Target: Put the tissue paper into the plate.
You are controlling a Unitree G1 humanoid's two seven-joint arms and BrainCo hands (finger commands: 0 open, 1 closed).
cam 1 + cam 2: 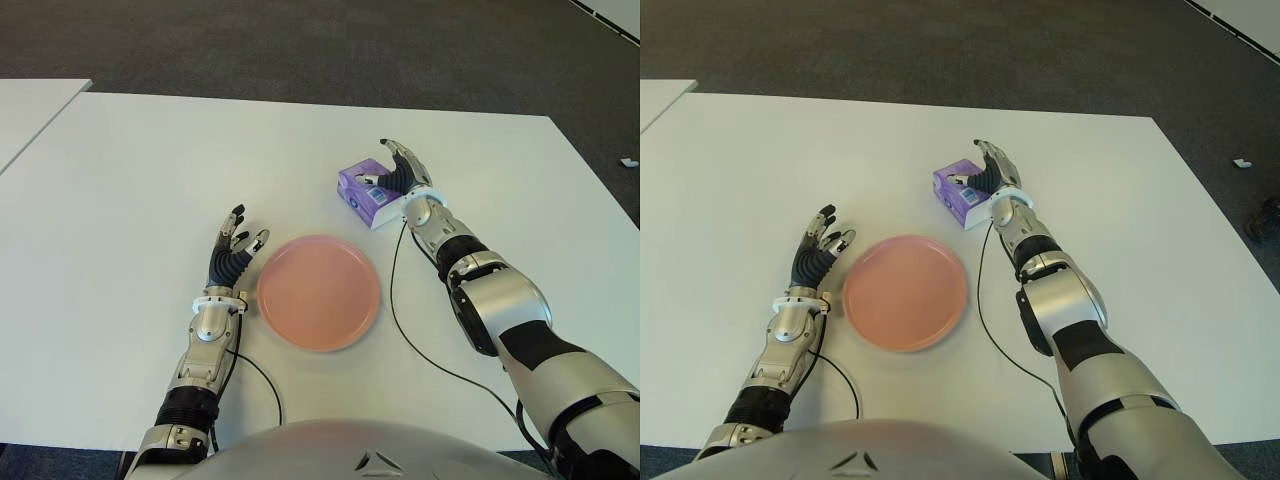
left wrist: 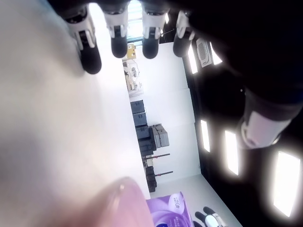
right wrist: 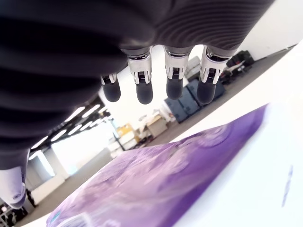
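Right hand [image 1: 405,178], fingers open, hovers over the purple tissue pack [image 1: 366,192] beyond the pink plate [image 1: 318,291]. Left hand [image 1: 232,252] open beside the plate.

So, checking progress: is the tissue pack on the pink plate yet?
No, the tissue pack sits on the white table beyond the empty plate, with the right hand at it.

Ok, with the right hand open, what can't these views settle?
- Contact: right hand hides the tissue pack's far side in the eye views; touching or not is unclear.
- Thumb: cut off by the right wrist view's edge.
- Pack print: too small to read.
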